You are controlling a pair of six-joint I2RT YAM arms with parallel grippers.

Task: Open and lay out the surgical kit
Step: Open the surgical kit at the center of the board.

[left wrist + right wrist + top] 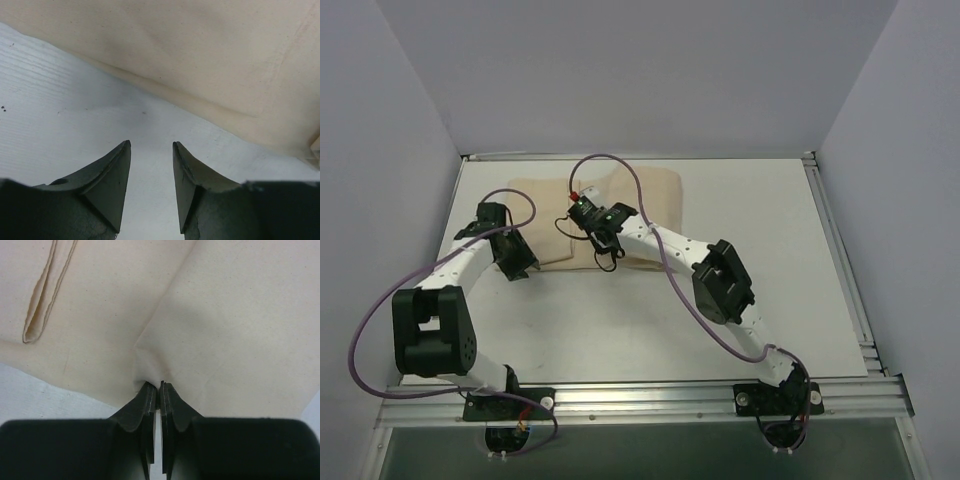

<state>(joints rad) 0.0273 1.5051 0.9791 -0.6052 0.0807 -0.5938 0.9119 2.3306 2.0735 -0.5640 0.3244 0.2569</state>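
Note:
The surgical kit is a folded beige cloth wrap (620, 205) lying at the back middle of the white table (620, 310). My right gripper (592, 226) is over its near edge; in the right wrist view the gripper (159, 386) is shut on a pinched fold of the cloth wrap (150, 315), which puckers at the tips. My left gripper (516, 262) sits at the wrap's left near corner. In the left wrist view the gripper (151, 145) is open over bare table, a short way from the cloth edge (200, 100). No tray or forceps show.
Grey walls close in the table on the left, back and right. An aluminium rail (640, 400) runs along the near edge with both arm bases. Purple cables (650, 230) loop over the arms and the wrap.

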